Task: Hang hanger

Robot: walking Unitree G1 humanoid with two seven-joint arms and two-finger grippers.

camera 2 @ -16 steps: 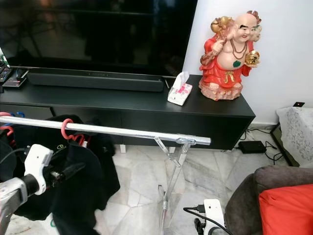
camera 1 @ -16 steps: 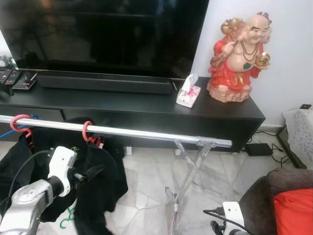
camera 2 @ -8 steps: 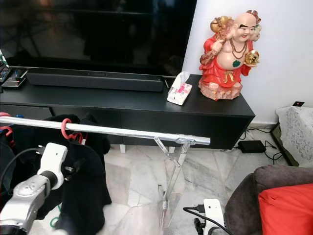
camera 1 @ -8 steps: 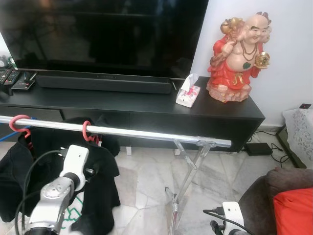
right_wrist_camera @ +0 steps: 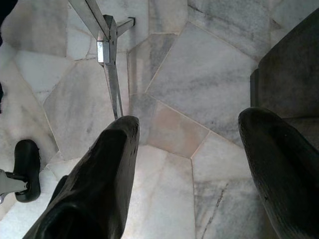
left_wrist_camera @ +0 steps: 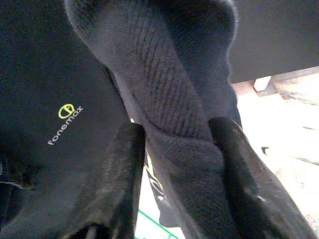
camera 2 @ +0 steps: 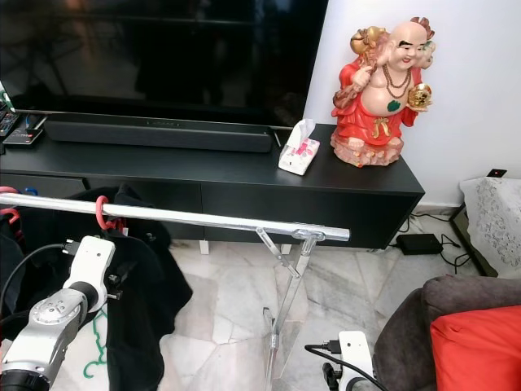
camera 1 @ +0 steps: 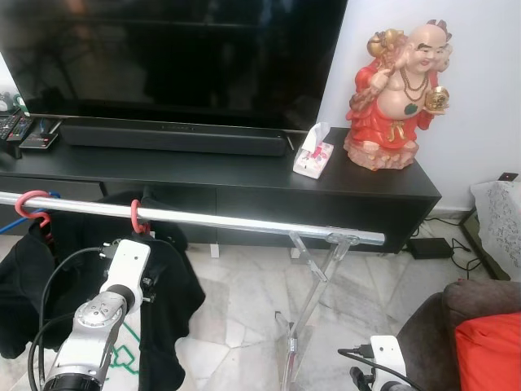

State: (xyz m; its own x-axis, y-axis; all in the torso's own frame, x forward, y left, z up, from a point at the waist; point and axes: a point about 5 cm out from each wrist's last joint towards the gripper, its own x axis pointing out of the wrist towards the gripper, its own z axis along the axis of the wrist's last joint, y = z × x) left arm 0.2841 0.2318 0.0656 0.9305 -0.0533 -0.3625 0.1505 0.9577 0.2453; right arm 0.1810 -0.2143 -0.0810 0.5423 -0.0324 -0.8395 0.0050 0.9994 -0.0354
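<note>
One silver rail (camera 1: pixel 244 222) runs across the room on a metal stand (camera 1: pixel 313 277), and two red hanger hooks sit over it. The nearer hanger (camera 1: pixel 136 216) hangs about a third of the way along the rail from the left and carries a black garment (camera 1: pixel 167 301). The second hanger (camera 1: pixel 31 204) hangs near the rail's left end with another dark garment (camera 1: pixel 24 281) below it.

The left gripper (left_wrist_camera: pixel 174 164) is just under the rail beside the nearer hanger. Its jaws are open around a ribbed fold of the black garment, with one black finger (left_wrist_camera: pixel 117 174) on each side of the cloth. A small yellow-green logo shows on the fabric next to them.

The right gripper (right_wrist_camera: pixel 187 164) hangs low over the marble floor (right_wrist_camera: pixel 199 79), jaws wide apart and holding nothing, with a foot of the stand ahead of it.

Behind the rail stands a long black counter (camera 1: pixel 244 175). On it are one television (camera 1: pixel 171 57), one soundbar (camera 1: pixel 175 138), one tissue box (camera 1: pixel 314 155) and one red figurine (camera 1: pixel 399 98). A couple of remotes (camera 1: pixel 24 130) lie at its left end. A red cushion (camera 1: pixel 488 350) rests on a dark seat at the lower right.
</note>
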